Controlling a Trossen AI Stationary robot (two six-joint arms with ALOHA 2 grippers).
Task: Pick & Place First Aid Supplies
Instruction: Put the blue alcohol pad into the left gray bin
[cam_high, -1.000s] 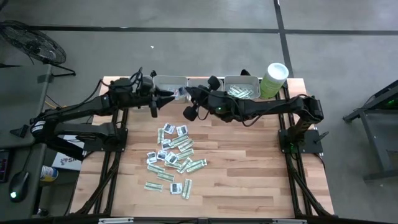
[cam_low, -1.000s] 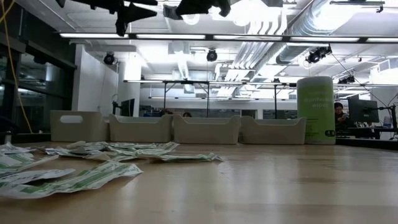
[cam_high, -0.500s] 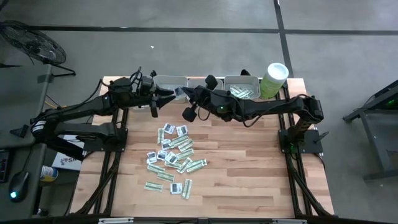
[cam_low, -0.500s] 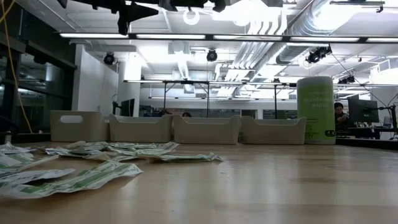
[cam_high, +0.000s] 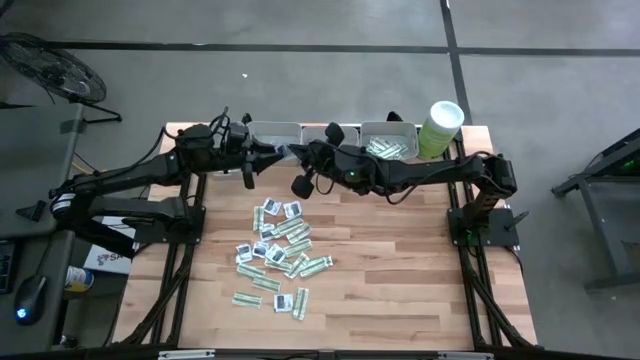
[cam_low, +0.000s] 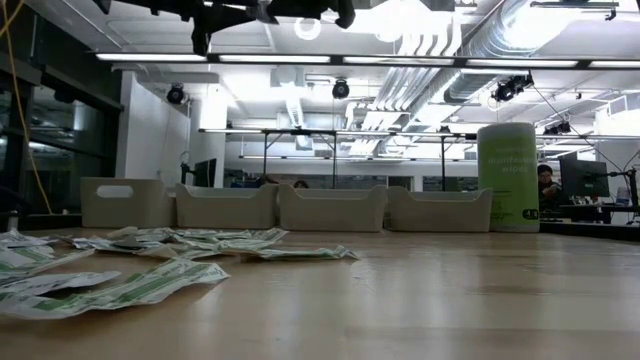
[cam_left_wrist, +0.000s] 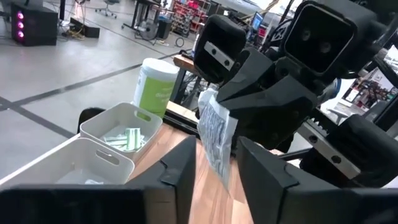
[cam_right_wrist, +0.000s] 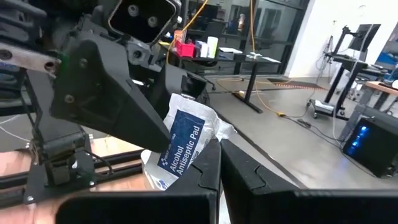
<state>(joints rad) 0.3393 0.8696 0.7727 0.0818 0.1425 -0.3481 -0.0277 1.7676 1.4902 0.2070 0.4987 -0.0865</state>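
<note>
High above the table's far part, my two grippers meet tip to tip. My right gripper (cam_right_wrist: 219, 165) is shut on a white sachet with a blue label (cam_right_wrist: 183, 146), also visible in the left wrist view (cam_left_wrist: 214, 134). My left gripper (cam_left_wrist: 216, 171) is open, one finger on each side of that sachet. Whether they touch it, I cannot tell. In the high view the left gripper (cam_high: 272, 152) faces the right gripper (cam_high: 300, 152). The other first aid supplies (cam_high: 280, 250) lie in a loose pile on the wooden table. My right gripper pinches the sachet between its two fingers at one edge (cam_right_wrist: 200, 158). The fingers come level from the table's right side. The sachet stands out beyond the fingertips, lifted clear, high above the table.
Grey trays (cam_high: 272, 132) line the far edge; one (cam_high: 388, 143) holds green-white strips. A pale green tub (cam_high: 440, 128) stands at the far right. The low view shows the trays (cam_low: 330, 208), the tub (cam_low: 513, 177) and the pile (cam_low: 150, 250).
My right gripper has swung a little toward the table's left, bringing the sachet closer to my left gripper. The sachet stays lifted clear.
</note>
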